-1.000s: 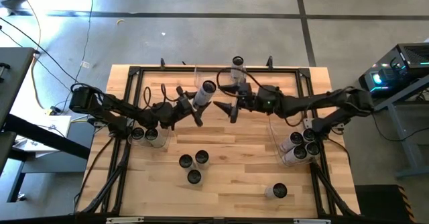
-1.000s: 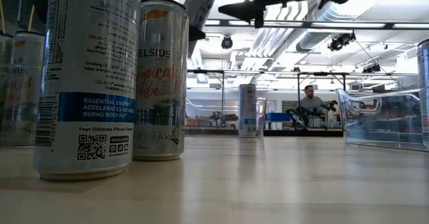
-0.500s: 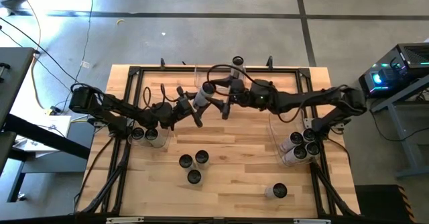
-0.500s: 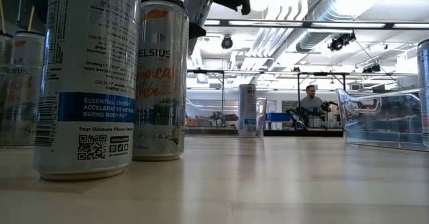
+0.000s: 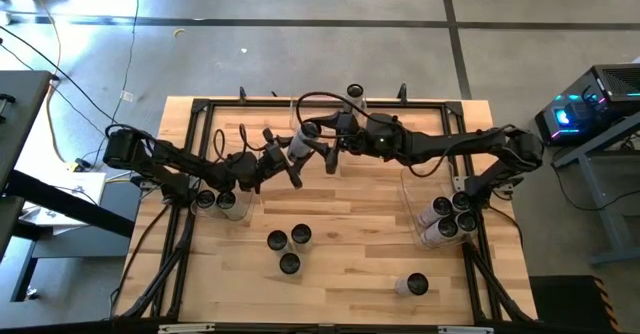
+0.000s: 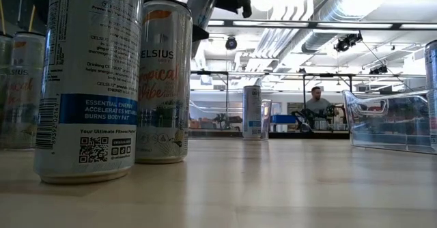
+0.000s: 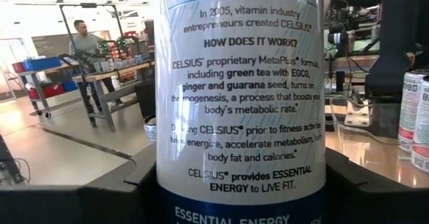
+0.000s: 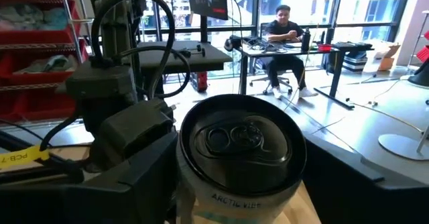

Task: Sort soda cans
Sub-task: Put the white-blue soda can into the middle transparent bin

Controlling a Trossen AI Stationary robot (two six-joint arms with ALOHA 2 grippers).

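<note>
Four soda cans (image 5: 447,219) in right clear bin (image 5: 412,196), left tool (image 5: 292,154) pinching one can (image 5: 303,138), right tool (image 5: 322,144) spread around it.

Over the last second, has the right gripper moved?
Yes. In the high view the right gripper has slid left toward the can the left gripper holds.

held can (image 7: 241,96): "CELSIUS… LIVE FIT" | table cans (image 6: 162,84): "CELSIUS", "ESSENTIAL ENERGY"

Clear plastic bin (image 6: 389,122) on wooden table (image 5: 350,224), seated person (image 8: 281,33) beyond
</note>
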